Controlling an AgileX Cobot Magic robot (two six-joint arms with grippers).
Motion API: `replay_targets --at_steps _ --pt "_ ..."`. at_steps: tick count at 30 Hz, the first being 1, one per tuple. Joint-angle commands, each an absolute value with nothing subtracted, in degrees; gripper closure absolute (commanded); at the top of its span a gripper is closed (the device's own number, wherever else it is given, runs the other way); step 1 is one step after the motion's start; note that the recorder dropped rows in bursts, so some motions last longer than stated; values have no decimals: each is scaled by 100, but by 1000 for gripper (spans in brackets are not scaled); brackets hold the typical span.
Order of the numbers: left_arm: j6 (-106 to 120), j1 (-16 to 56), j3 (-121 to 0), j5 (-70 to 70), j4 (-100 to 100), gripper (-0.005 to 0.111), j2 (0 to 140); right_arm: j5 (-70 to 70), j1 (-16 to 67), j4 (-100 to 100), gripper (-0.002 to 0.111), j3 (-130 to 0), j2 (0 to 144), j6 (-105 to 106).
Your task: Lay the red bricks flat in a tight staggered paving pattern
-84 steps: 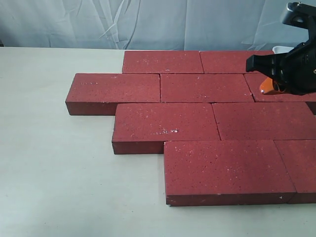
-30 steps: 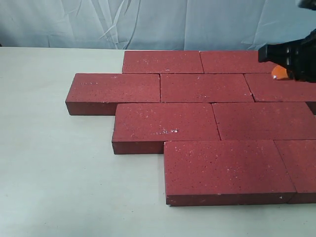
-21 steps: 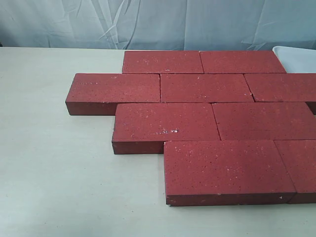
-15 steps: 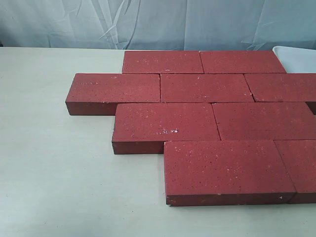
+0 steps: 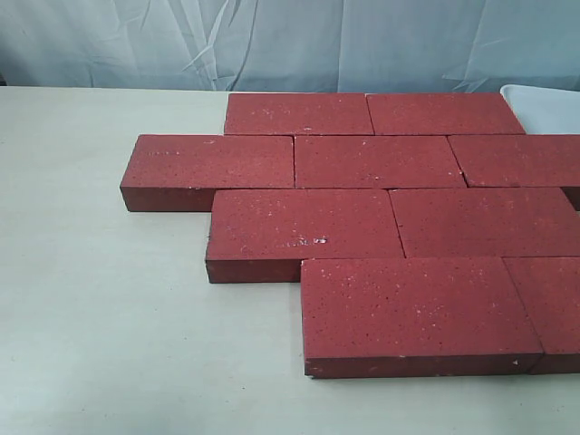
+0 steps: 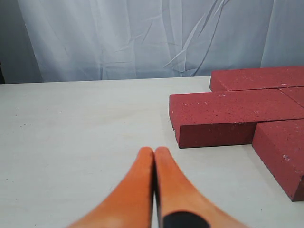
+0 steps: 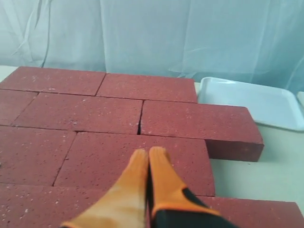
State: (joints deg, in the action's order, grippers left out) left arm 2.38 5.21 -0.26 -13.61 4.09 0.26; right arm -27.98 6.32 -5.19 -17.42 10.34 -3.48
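Observation:
Several red bricks point(image 5: 375, 161) lie flat on the pale table point(image 5: 100, 299) in staggered rows, edges touching, from the table's middle to its right side. No arm shows in the exterior view. In the left wrist view my left gripper point(image 6: 154, 152) is shut and empty, its orange fingers point(image 6: 137, 190) pressed together above bare table, short of the leftmost brick point(image 6: 235, 116). In the right wrist view my right gripper point(image 7: 149, 153) is shut with nothing held, hovering over a brick point(image 7: 137, 159) of the paving.
A white tray point(image 7: 256, 102) stands behind the bricks at the back right, with its corner point(image 5: 544, 104) in the exterior view. A pale blue curtain point(image 5: 290, 41) hangs along the table's far edge. Bare table lies left of and in front of the bricks.
The right arm, over the back right bricks 2.8 s ago, drew off to the right and left the exterior view, uncovering the white tray. The bricks have not moved.

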Motion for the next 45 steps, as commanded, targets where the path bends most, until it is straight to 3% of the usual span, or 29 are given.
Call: replay_targets --at_steps 1,6,45 --pt "192 504 0 -1367 375 107 0 -2636 86 -587 109 -1363 396 -309" --pt "192 504 0 -1367 375 107 0 -2689 -222 -587 109 -1167 0 -309" --pt "192 504 0 -1367 375 107 0 -2445 -222 -519 109 -991 0 0"
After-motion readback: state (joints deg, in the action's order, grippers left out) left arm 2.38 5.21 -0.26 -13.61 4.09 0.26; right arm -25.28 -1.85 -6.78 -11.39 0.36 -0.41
